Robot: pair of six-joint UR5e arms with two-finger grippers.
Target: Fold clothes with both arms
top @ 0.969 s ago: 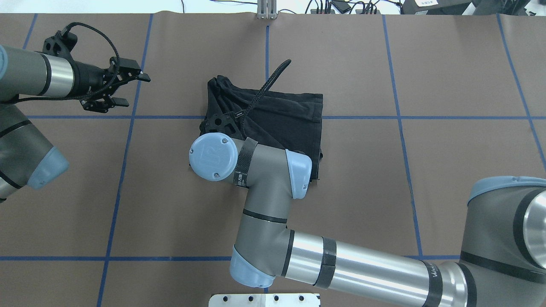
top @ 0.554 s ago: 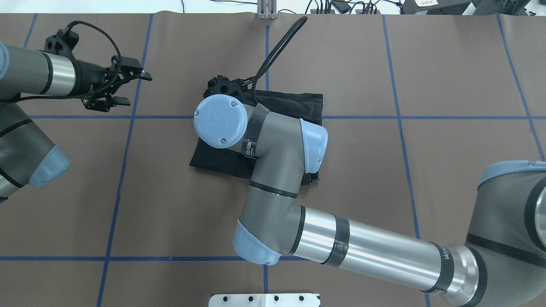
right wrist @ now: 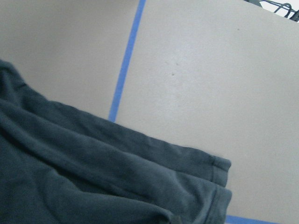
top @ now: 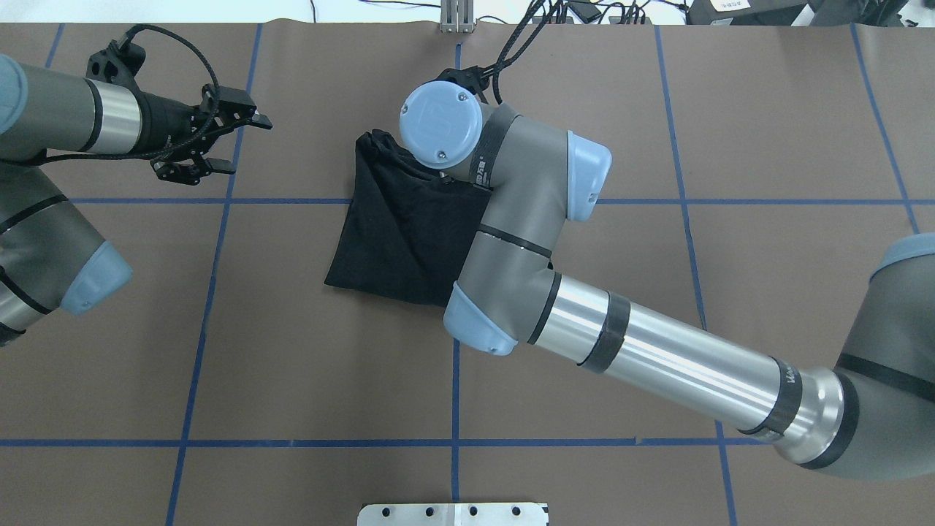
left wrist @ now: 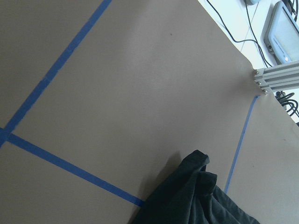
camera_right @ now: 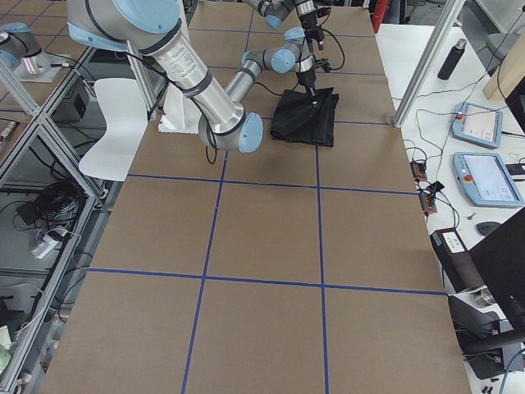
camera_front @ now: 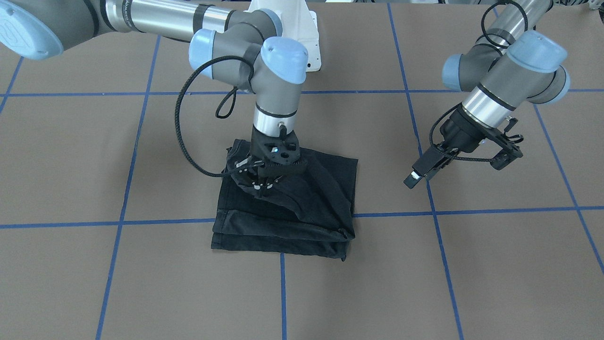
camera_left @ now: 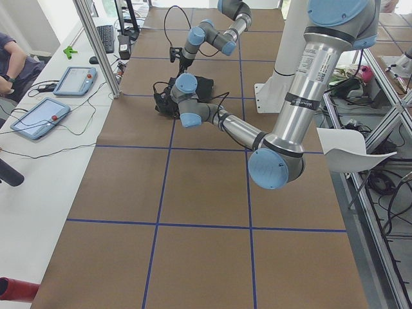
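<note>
The black T-shirt (camera_front: 302, 217) lies folded in a thick rectangle near the table's middle, plain side up. My right gripper (camera_front: 261, 183) stands over its half farther from the robot's base, shut on a pinched fold that rises to it in taut creases. In the overhead view the right wrist (top: 441, 124) hides that gripper and covers the right part of the T-shirt (top: 398, 234). My left gripper (top: 248, 146) hovers open and holds nothing, to the left of the shirt and apart from it. The left wrist view shows mostly bare table, with a bunched shirt corner (left wrist: 196, 196).
Brown covering with blue tape lines (top: 219, 201) spans the table. The white pedestal base (camera_front: 302, 28) stands at the robot's edge. An aluminium post (top: 456, 18) and cables sit at the far edge. A side bench holds tablets (camera_left: 38, 116), with a seated person beside it.
My right wrist has swung toward the table's far edge and a little right, drawing the held fold with it. The left gripper has shifted slightly right, still open.
</note>
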